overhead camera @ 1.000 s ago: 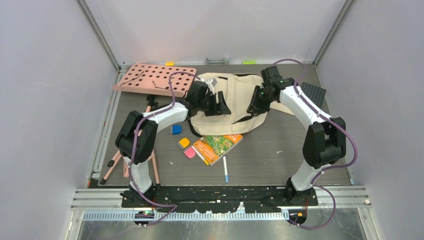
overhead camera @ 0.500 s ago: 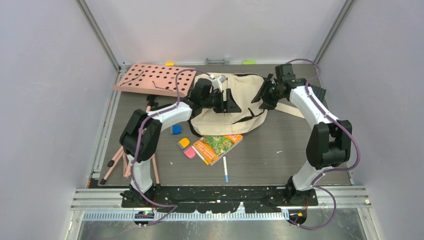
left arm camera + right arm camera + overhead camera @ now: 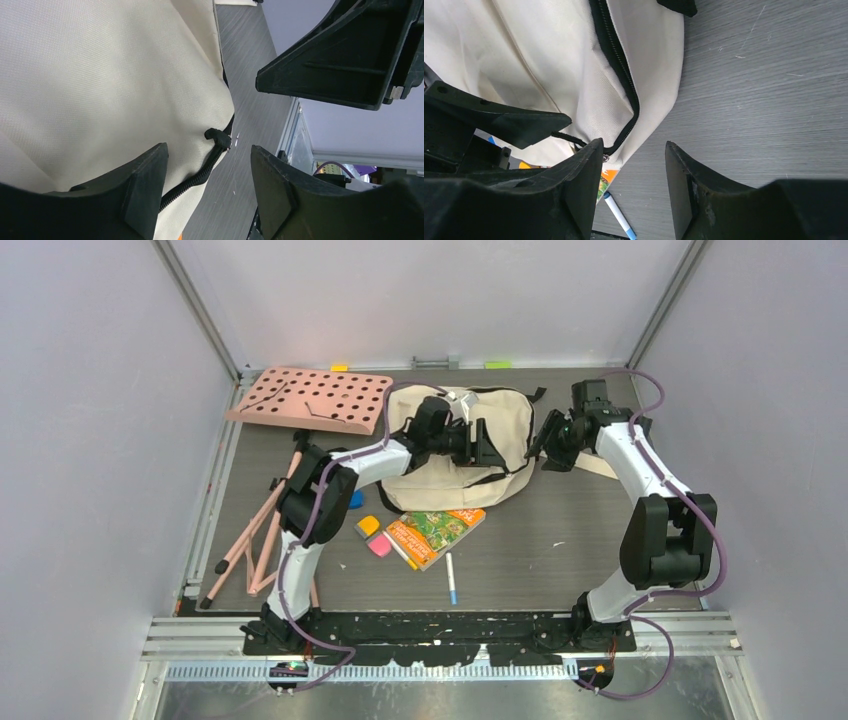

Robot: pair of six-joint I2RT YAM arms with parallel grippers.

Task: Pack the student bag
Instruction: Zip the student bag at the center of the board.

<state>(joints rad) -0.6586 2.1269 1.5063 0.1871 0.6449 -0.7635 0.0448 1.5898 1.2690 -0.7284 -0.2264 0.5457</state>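
Held left end effector (image 3: 482, 443) wide, empty, over the bag (image 3: 508, 420) at the table's (image 3: 560, 550) far side; right end effector (image 3: 545, 446) wide, empty, by its zip (image 3: 616, 55), likely to open it.

A dark grey, wood-grained tabletop (image 3: 540, 580) was enclosed on three sides by pale lilac-grey wall panels (image 3: 430, 300), joined at the far corners by slanting aluminium posts (image 3: 198, 305). Soft, even light was cast; a metal rail (image 3: 700, 635) was fitted along the near edge.
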